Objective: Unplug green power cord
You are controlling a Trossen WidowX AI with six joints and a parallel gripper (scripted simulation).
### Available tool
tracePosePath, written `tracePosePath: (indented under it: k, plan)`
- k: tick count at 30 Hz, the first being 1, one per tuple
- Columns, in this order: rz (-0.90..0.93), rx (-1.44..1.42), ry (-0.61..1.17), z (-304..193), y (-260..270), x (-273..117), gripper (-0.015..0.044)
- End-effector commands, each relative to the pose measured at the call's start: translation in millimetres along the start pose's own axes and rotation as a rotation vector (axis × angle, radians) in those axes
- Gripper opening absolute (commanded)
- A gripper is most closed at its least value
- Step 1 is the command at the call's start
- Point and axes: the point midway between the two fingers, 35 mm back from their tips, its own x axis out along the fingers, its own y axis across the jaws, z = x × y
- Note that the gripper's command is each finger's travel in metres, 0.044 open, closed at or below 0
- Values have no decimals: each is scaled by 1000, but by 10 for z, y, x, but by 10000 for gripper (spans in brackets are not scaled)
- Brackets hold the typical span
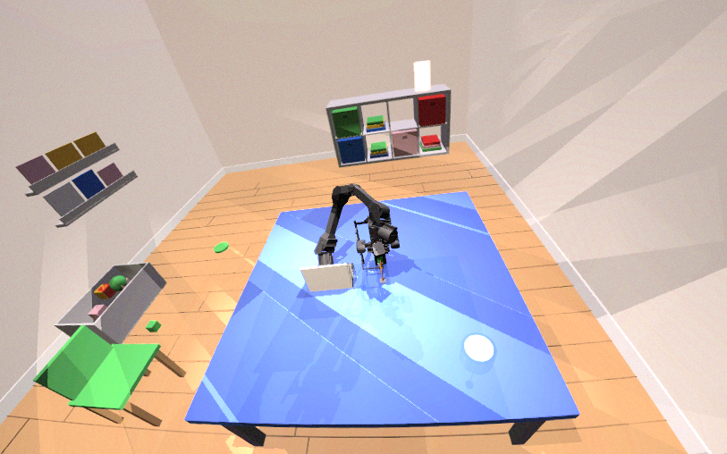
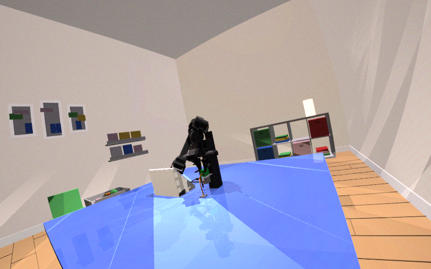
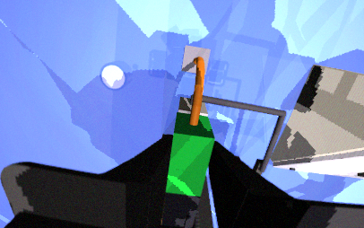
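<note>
My gripper point(image 3: 190, 144) point(image 1: 380, 259) point(image 2: 204, 173) is shut on the green plug point(image 3: 191, 157) point(image 1: 380, 258) point(image 2: 203, 171) and holds it a little above the blue table point(image 1: 410, 338). A short orange cord point(image 3: 198, 85) point(image 2: 201, 187) runs from the plug down to a small grey pad point(image 3: 191, 56) on the table. The beige power strip point(image 1: 326, 278) point(image 2: 165, 181) point(image 3: 339, 121) lies tilted just left of the gripper in the top and exterior views. The plug is apart from it. A thin dark cable point(image 3: 249, 106) bends between the plug and the strip.
A white disc point(image 1: 478, 347) point(image 3: 113, 76) lies on the table's near right. The arm's base point(image 1: 324, 256) stands behind the strip. On the floor are a green chair point(image 1: 100, 366), a grey bin point(image 1: 123, 304) and a cube shelf point(image 1: 388, 123).
</note>
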Motion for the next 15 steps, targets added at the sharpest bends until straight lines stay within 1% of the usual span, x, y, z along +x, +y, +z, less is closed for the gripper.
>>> tracePosePath:
  k: [1,13,15]
  plan:
    - [10,-1,-53,265,12,-76,0]
    - [10,1,-53,457,0,-119,0]
    - [9,2,-50,381,-3,-86,52]
